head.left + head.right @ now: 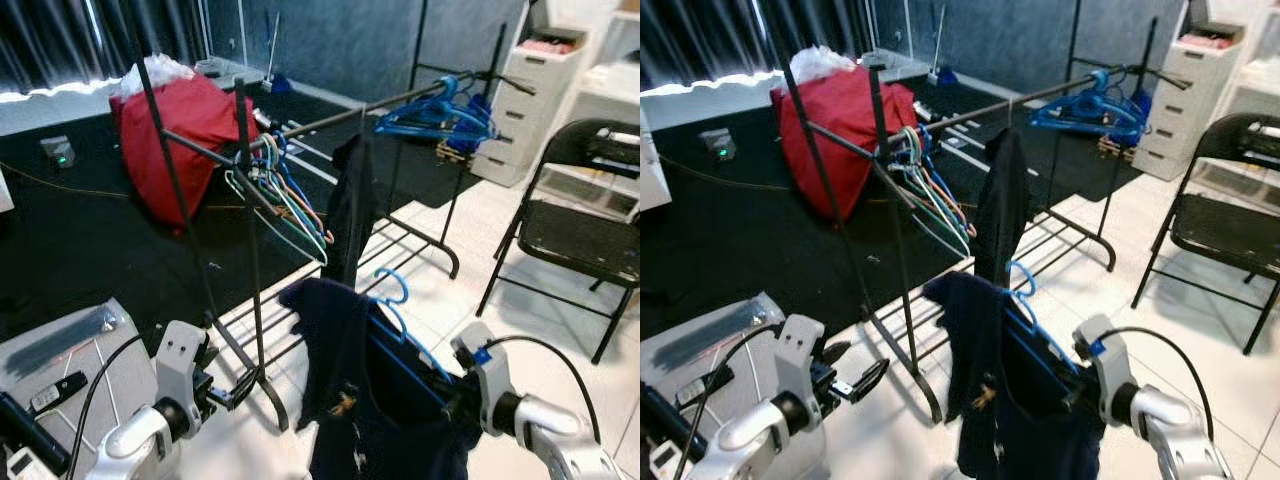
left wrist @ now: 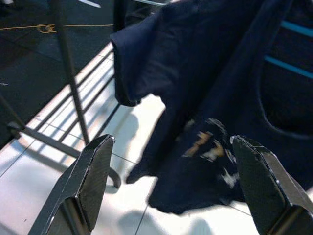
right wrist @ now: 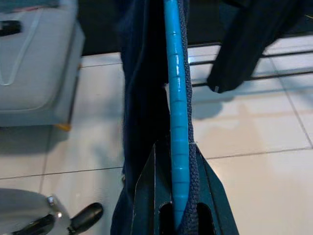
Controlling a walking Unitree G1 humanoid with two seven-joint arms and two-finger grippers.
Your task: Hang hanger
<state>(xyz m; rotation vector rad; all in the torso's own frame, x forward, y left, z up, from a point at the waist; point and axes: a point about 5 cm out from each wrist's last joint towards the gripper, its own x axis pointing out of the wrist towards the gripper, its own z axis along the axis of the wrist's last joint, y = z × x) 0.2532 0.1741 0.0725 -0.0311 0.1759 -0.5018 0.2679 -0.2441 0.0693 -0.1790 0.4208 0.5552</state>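
A blue plastic hanger point(image 1: 400, 320) carries a dark navy shirt point(image 1: 350, 390), held low in front of the black clothes rack point(image 1: 330, 120). My right gripper point(image 3: 179, 196) is shut on the blue hanger's arm and the shirt's fabric; in the left eye view it sits at the shirt's right side point(image 1: 455, 400). The hanger's hook point(image 1: 393, 285) points up, well below the rack's rail. My left gripper point(image 2: 171, 191) is open, its fingers point(image 2: 90, 181) wide apart, left of the shirt point(image 2: 220, 98) and near the rack's leg point(image 1: 255, 300).
A dark garment point(image 1: 350, 200) and several coloured hangers point(image 1: 285, 195) hang on the rail, with more blue hangers point(image 1: 435, 115) at its far end. A red bag point(image 1: 180, 130) lies behind, a black folding chair point(image 1: 575, 230) stands right, a grey case point(image 1: 60, 360) sits left.
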